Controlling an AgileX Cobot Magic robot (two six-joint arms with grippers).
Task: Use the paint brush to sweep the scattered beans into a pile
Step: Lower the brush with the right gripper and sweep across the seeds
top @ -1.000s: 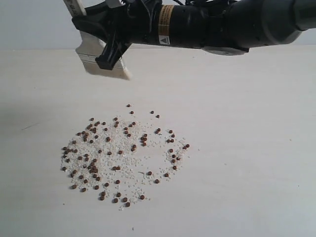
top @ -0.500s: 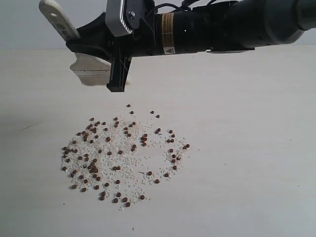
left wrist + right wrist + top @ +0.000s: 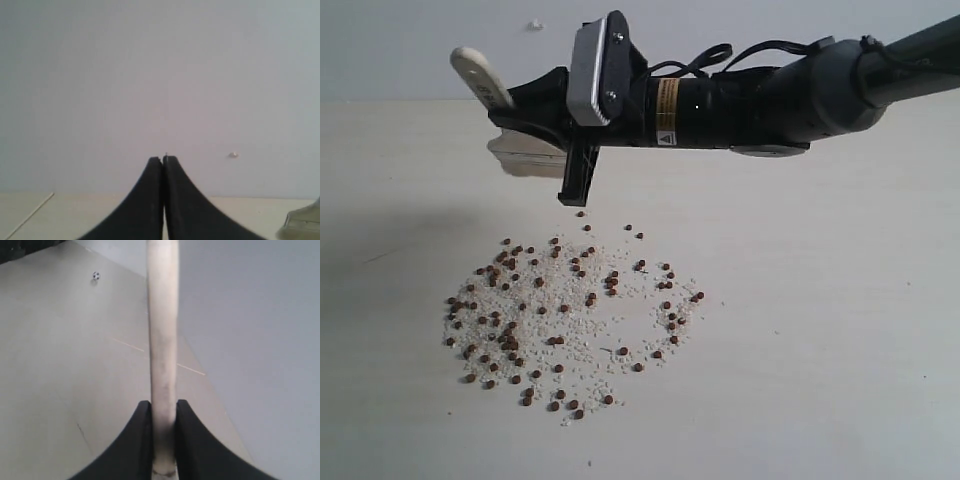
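Observation:
The beans (image 3: 560, 310) lie scattered in a wide, loose patch on the pale table, mixed with fine white grains; no compact pile shows. Above the patch's far edge hangs the paint brush (image 3: 525, 158), its cream handle end (image 3: 478, 74) pointing up and left. My right gripper (image 3: 555, 130) reaches in from the right and is shut on the handle (image 3: 162, 330), which runs between its fingers (image 3: 163, 407). The bristles hang clear of the table and touch no beans. My left gripper (image 3: 163, 160) is shut on nothing and faces the wall; it is out of the exterior view.
A pale tabletop (image 3: 820, 330) stretches around the beans, with a grey wall behind. A small white speck (image 3: 534, 24) sits on the wall. In the right wrist view a tiny ball-like object (image 3: 95, 276) lies on the surface far off.
The right wrist has rolled, bringing its white camera housing to the front. The brush has tilted so its handle end shows, and the brush head has dropped slightly. The beans have not moved.

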